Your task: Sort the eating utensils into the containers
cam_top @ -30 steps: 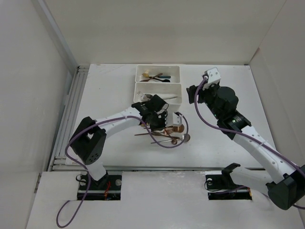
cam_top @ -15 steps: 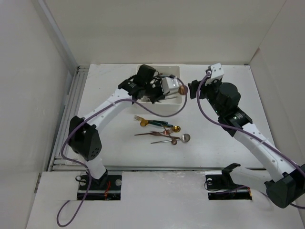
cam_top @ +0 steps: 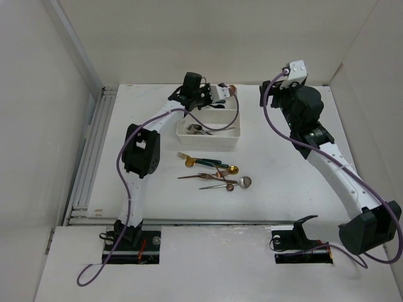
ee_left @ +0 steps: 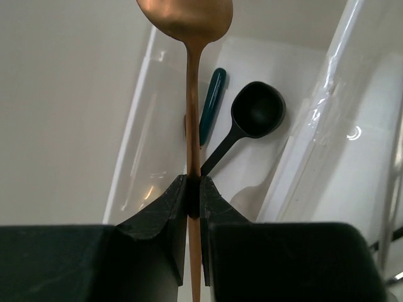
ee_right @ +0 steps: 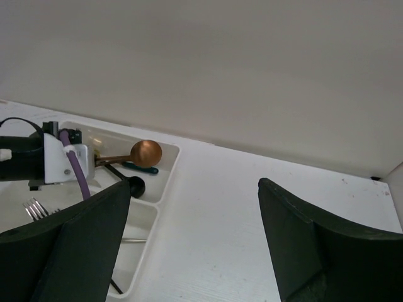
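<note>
My left gripper [cam_top: 219,95] is shut on a copper spoon [ee_left: 192,94] by its handle and holds it above the far white tray [ee_left: 135,145]. The spoon's bowl [cam_top: 232,89] points right; it also shows in the right wrist view [ee_right: 145,153]. In that tray lie a black spoon [ee_left: 255,116] and a dark green handled utensil [ee_left: 211,107]. The near tray [cam_top: 230,139] holds forks [ee_right: 34,206]. Several utensils lie loose on the table: a gold fork [cam_top: 187,158], a green handled gold spoon [cam_top: 220,167], copper pieces [cam_top: 204,177] and a silver spoon [cam_top: 245,182]. My right gripper [ee_right: 194,184] is open and empty, right of the trays.
White walls enclose the table on the left, back and right. A purple cable [ee_right: 79,173] runs along the left wrist, over the trays. A metal rail [cam_top: 88,157] runs along the table's left edge.
My left arm has carried the copper spoon from the loose pile back over the near tray to above the far tray. My right arm has swung up and back a little.
</note>
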You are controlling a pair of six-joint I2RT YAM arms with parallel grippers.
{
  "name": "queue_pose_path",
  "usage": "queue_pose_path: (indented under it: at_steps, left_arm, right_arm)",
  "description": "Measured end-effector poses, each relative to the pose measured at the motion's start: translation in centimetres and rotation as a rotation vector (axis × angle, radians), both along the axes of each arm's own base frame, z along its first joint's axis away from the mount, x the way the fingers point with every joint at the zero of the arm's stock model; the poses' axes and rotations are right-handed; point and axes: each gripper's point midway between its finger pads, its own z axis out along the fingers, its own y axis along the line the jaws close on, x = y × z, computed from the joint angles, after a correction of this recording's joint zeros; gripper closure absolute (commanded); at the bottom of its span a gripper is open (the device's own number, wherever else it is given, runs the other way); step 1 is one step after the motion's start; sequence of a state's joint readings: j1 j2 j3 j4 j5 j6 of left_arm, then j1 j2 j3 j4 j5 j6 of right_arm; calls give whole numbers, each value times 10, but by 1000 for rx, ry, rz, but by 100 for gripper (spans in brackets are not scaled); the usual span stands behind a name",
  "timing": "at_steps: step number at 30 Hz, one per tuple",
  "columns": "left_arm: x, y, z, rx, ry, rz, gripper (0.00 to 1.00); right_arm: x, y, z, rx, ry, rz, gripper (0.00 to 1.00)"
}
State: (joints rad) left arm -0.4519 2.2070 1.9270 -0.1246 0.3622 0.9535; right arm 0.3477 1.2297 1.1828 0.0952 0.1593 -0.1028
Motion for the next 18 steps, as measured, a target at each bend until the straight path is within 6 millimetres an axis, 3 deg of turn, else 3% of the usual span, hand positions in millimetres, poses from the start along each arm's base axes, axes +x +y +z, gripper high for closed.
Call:
queue_pose_path:
  at_steps: [5,7,8,10,15,18]
  left_arm:
    - [20,3,-36,32,-20,15,99]
    - [23,3,-38,41,-38,14,49]
    - [23,2,-36,39,-44,12,49]
    - [29,0,-23,26,-96,10,26]
    - [23,3,3,-21,-118,21,17]
    - [18,3,34,-89,-113,33,17]
  right_arm:
    - [12,-3,-3,-30,10,-1,13]
    - [13,-4,-2,-37,5,2,13]
    - [13,-4,0,-36,2,2,13]
    - [12,-3,2,-37,-2,6,13]
    - [12,1,2,-38,-3,30,13]
    - [10,7,1,-32,-2,63,13]
